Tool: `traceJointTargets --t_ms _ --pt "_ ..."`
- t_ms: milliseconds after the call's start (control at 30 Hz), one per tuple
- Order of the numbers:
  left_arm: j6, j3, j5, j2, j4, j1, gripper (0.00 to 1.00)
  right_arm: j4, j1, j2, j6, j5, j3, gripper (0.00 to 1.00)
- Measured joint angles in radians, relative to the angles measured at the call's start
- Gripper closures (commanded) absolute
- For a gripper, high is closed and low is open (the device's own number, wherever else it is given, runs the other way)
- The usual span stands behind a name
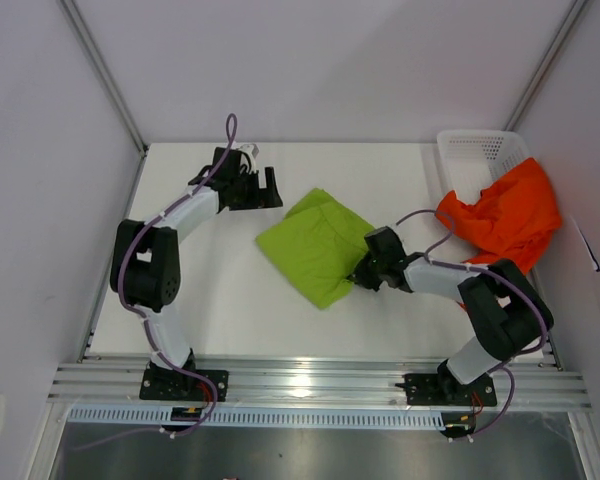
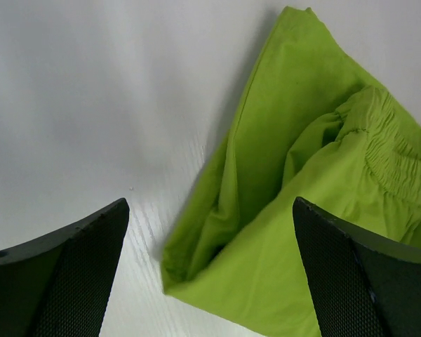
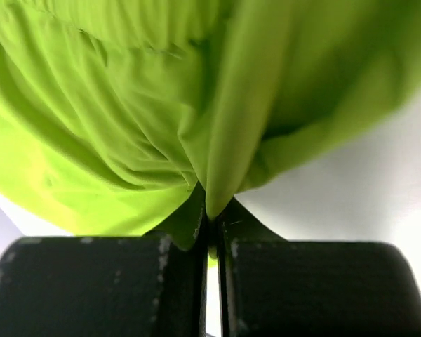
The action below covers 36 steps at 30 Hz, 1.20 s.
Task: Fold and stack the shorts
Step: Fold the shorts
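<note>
Tightly, right gripper (image 3: 209, 223) pinching lime shorts (image 1: 315, 245), probably their hem

Lime green shorts (image 1: 315, 247) and orange-red shorts (image 1: 508, 215), both plain; white mesh basket (image 1: 477, 152); white counter (image 1: 230, 300); black end effectors.

Matt, creased cloth shorts (image 1: 315, 248)

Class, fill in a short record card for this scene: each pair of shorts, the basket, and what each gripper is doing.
lime green shorts: lying rumpled mid-table
orange shorts: draped over the basket's near side
white basket: far right corner
left gripper: open, holding nothing, left of the lime green shorts
right gripper: shut on an edge of the lime green shorts
</note>
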Motion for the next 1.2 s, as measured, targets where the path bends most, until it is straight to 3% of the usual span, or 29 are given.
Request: traceJointTargets --t_ms 167,433,567,800,1000,1200 --pt "-0.016 -0.069 0.051 -0.008 0.044 0.000 0.01 -0.063 -0.123 -0.029 -0.256 -0.082 0.005 1.00" --pt "-0.049 -0.085 0.180 0.001 0.145 -0.012 0.01 -0.254 -0.145 0.080 -0.507 -0.100 0.196 1.00" --pt "-0.056 -0.075 0.246 0.039 0.172 -0.023 0.01 -0.283 -0.151 0.097 -0.560 -0.105 0.224 1.00" --pt "-0.048 -0.034 0.246 0.133 0.113 -0.074 0.01 -0.323 -0.174 0.098 -0.619 -0.095 0.241 1.00" --pt "-0.056 -0.043 0.200 0.148 0.092 -0.131 0.01 -0.403 -0.211 0.119 -0.678 0.000 0.294 1.00" --pt "-0.127 -0.117 0.171 0.141 0.208 -0.183 0.01 -0.434 -0.314 0.142 -0.690 0.056 0.328 1.00"
